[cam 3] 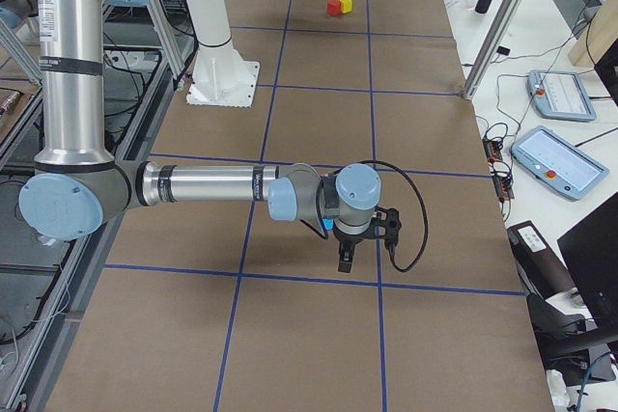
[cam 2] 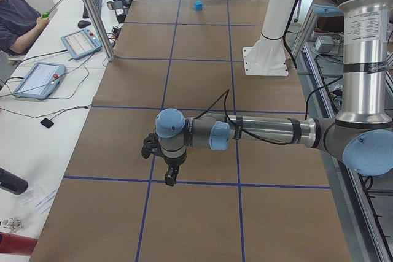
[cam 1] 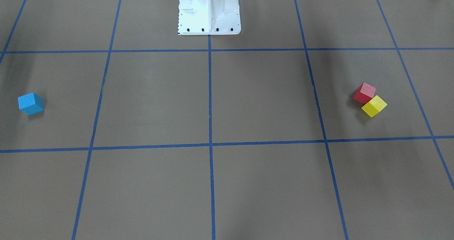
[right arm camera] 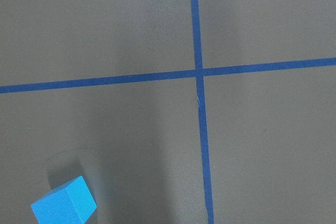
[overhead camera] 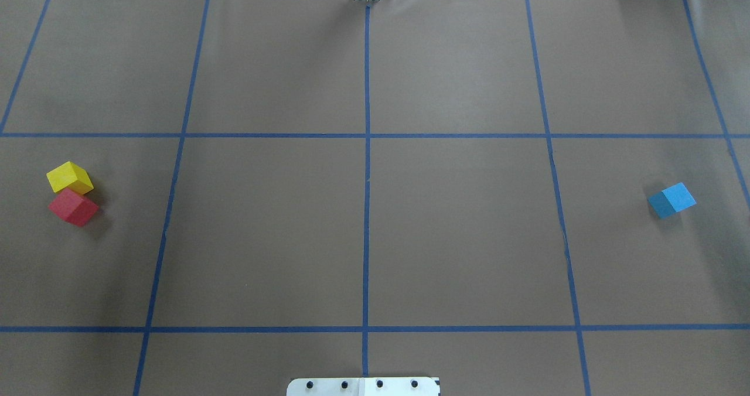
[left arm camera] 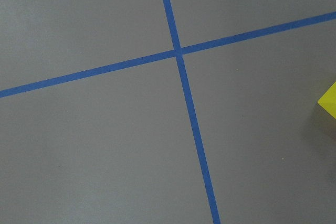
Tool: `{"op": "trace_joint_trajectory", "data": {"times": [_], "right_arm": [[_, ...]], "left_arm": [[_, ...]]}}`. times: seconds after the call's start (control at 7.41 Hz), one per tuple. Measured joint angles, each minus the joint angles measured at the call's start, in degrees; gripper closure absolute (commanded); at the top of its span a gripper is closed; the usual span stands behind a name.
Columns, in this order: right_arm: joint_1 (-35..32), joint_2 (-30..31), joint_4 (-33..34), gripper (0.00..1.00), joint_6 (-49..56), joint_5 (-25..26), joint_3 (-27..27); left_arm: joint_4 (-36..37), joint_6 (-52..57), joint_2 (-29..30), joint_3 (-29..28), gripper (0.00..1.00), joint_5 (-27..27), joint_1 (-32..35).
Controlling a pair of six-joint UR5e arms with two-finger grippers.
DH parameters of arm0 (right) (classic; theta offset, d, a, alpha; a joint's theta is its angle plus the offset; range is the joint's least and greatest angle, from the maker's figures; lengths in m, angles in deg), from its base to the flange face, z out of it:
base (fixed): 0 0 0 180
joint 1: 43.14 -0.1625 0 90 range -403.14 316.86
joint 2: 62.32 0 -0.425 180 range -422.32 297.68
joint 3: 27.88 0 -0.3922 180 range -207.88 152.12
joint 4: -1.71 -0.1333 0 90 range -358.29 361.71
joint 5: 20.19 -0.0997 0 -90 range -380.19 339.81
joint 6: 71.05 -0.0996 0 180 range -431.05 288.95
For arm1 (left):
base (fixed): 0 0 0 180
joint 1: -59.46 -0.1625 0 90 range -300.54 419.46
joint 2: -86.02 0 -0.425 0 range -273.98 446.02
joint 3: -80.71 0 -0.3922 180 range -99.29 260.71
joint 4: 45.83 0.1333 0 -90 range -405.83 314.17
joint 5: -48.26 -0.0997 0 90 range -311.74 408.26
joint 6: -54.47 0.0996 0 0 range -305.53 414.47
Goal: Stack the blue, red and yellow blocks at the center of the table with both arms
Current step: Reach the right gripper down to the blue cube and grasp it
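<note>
Front-facing view: the blue block [cam 1: 31,103] lies alone toward the robot's right end of the desk [cam 1: 156,98]. The red block [cam 1: 364,93] and yellow block [cam 1: 374,106] touch toward the left end.
Side views: the left tool [cam 2: 170,178] and right tool [cam 3: 345,261] hang above the desk. I cannot tell whether either is open or closed.

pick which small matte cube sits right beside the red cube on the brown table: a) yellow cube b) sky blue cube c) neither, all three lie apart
a: the yellow cube sits against the red cube at the robot's left, while the sky blue cube lies alone far to its right.
</note>
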Motion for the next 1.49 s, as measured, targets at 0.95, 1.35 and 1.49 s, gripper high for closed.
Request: {"op": "trace_joint_trajectory", "data": {"times": [0.95,1.35,1.49], "right_arm": [[6.6,-7.2,1.1,0.0,0.0,9.1,5.3],[19.1,-9.7,-3.0,0.0,-1.1,12.6,4.0],[20.8,-7.4,-8.3,0.0,-1.6,11.4,3.3]], "left_arm": [[0.3,0.3,-0.3,5.2,0.0,0.7,0.0],[0.1,0.2,0.0,6.7,0.0,1.0,-0.1],[0.1,0.2,0.2,6.7,0.0,1.0,-0.3]]}}
